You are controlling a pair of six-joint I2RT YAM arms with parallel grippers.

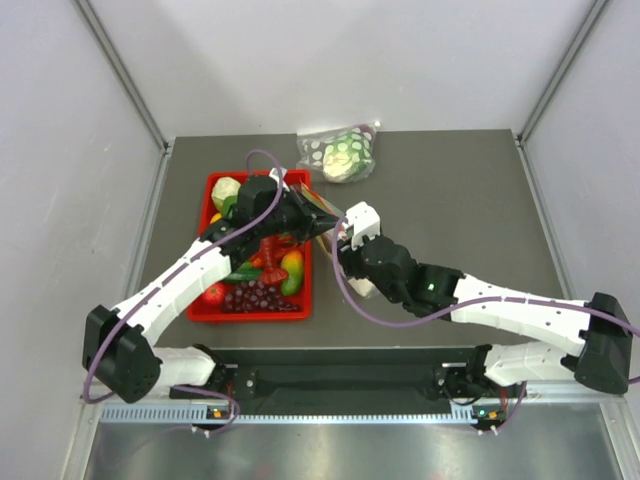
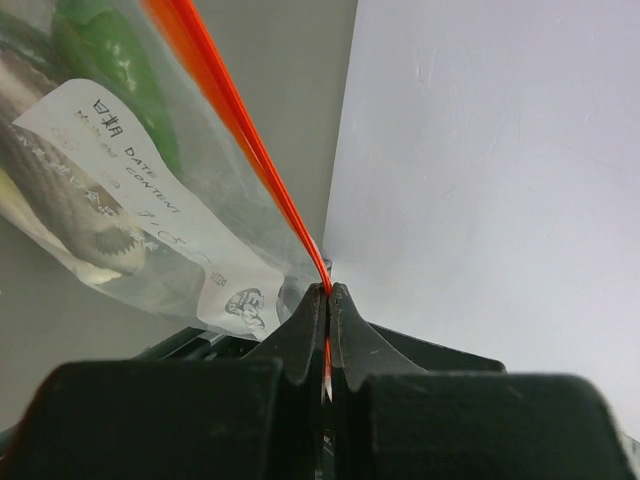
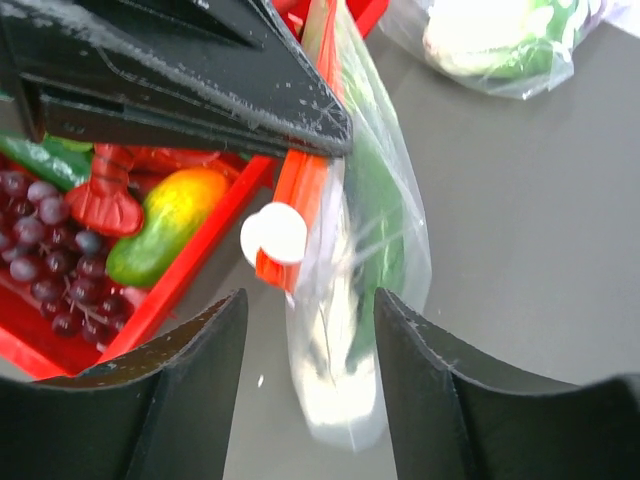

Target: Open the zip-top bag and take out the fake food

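Item: zip-top bag [image 3: 370,250], clear, held off the table [image 1: 450,200] at the right edge of the red tray [image 1: 250,316]. Left gripper [image 2: 328,295]: clamped tight on the orange zip strip [image 2: 215,90] at its end, the bag trailing away from it. Right gripper [image 3: 310,300]: fingers about half open and closing, holding nothing, the nearer arm for the next grasp. The bag lies straight ahead of it, long axis running away from the fingers up to the left gripper. The white slider tab [image 3: 275,235] sits on the strip just ahead of the gap, a little left of centre. Bag contents: fake food [image 3: 375,215], green and pale pieces seen through the plastic, and white label [image 2: 150,200] on the wall. Tray contents: grapes [image 1: 258,296] and other mixed toy produce. Separate: dotted bag [image 1: 340,152], far edge, apart.
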